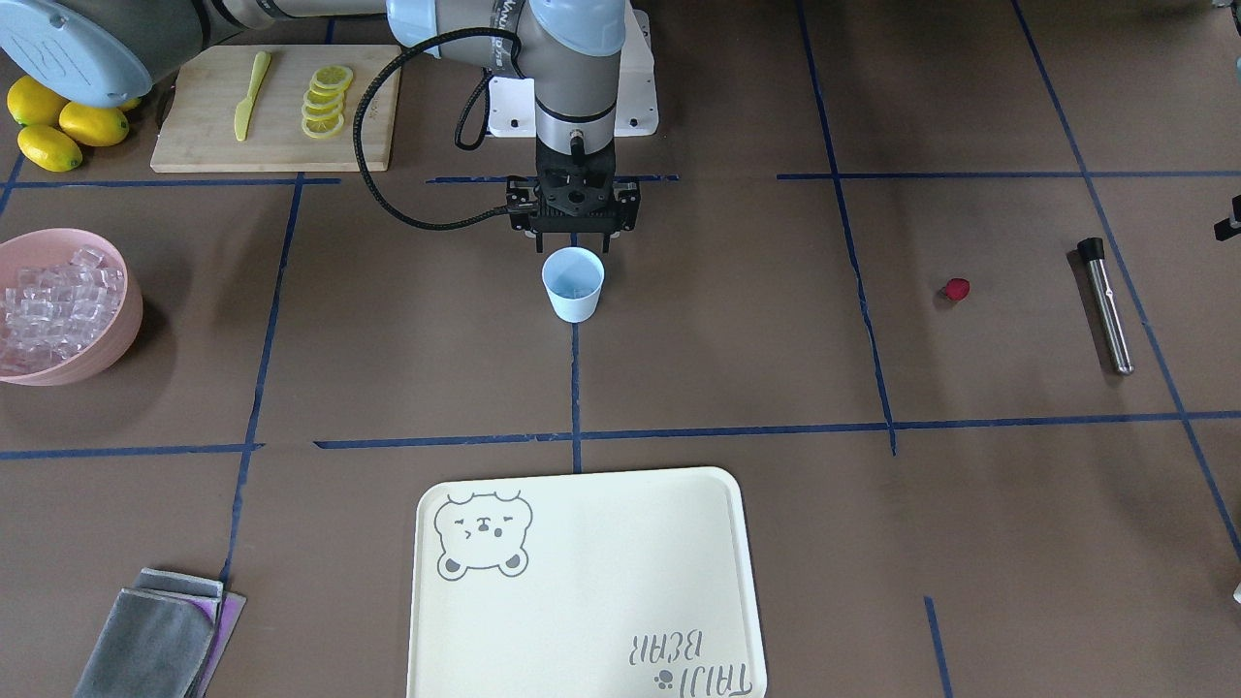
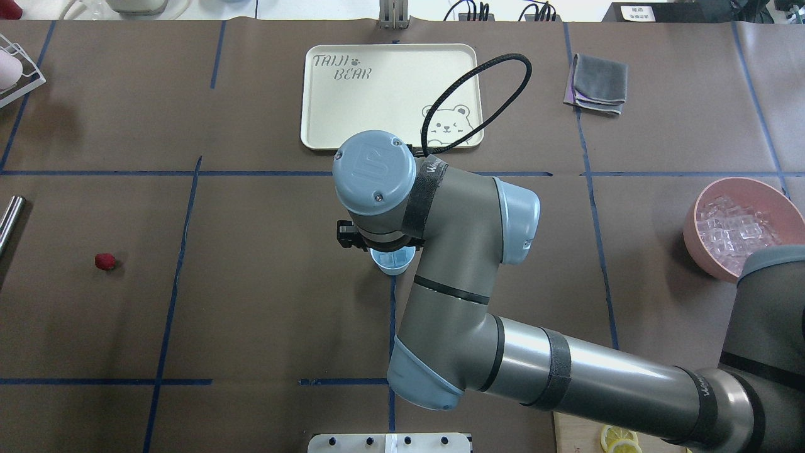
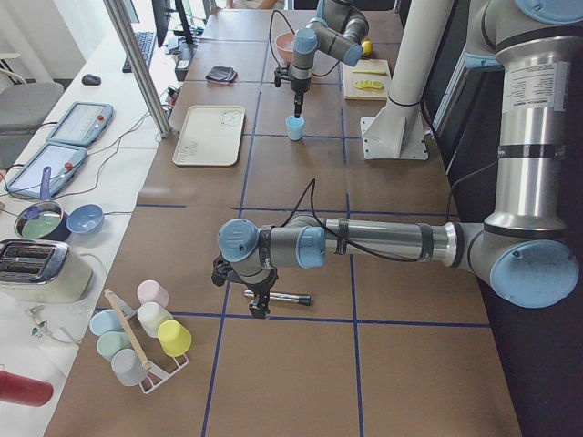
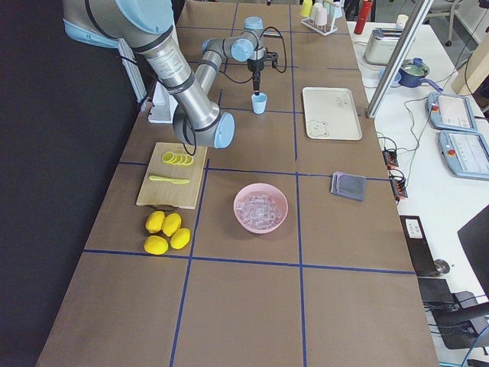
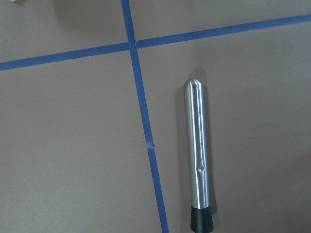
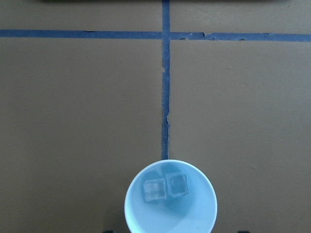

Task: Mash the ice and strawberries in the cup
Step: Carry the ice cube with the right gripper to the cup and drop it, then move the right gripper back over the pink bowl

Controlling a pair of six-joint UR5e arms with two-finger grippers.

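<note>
Overhead exterior view half hides the cup (image 2: 393, 262) under the right arm (image 2: 566, 371); it stands upright on the surface (image 2: 251, 314), mouth up, two ice cubes (image 6: 165, 187) inside; right end effector (image 1: 572, 242) just above, fingers apart; strawberry (image 1: 956, 289) well apart; left end effector (image 3: 258, 308): cannot tell.

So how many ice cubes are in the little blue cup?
2. One ice cube lies at the bottom of the cup, and the other cube sits right beside it. None looks hidden underneath.
</note>
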